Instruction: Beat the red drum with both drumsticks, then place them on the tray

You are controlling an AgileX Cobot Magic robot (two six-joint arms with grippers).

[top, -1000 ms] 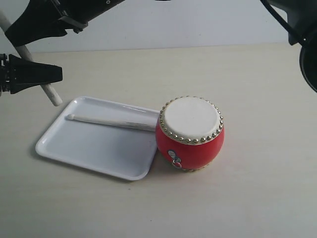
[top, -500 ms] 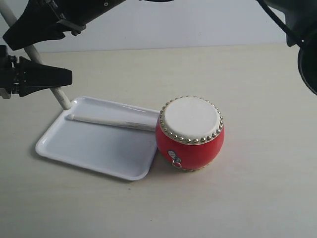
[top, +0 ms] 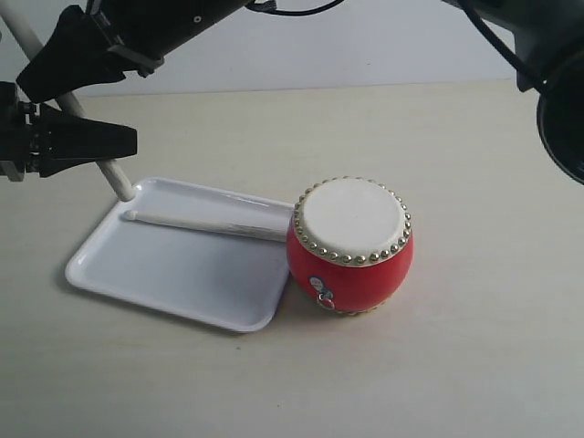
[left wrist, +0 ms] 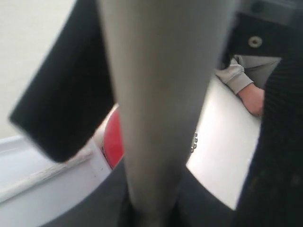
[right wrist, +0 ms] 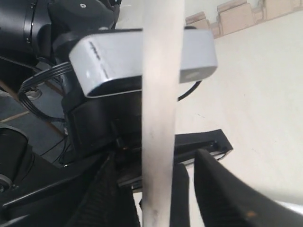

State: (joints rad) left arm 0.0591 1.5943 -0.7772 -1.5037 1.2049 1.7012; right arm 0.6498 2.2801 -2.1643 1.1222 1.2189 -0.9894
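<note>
Two sticks are showing. The flat stick [top: 205, 223] is lying across the far part of the tray [top: 164, 283], its small tip pointing toward the tray's left side and its other end reaching the drum [top: 351, 260]. The raised stick [top: 114, 173] is slanting steeply, with its lower end sitting at the tray's far left corner; whether it is touching the rim I cannot tell. Its upper end is running out of the exterior view at the top left. The drum is standing upright on the table [top: 456, 356], touching the tray's right edge, with its skin facing up and its small side ring facing the camera. The left claw [top: 109, 141] is coming in from the left edge and gripping the raised stick a little above its lower end, jaws narrowed onto the shaft. In the left wrist view the blurred shaft is filling the middle, with a strip of red drum and white tray behind it. The right arm [top: 137, 32] is reaching across from the top to the stick's upper part. The right claw [right wrist: 158, 158] is standing with its jaws wide and the raised stick passing between them; whether either finger is touching it I cannot tell. Behind the stick in that view, a grey box [right wrist: 118, 61] on the other arm is showing.
</note>
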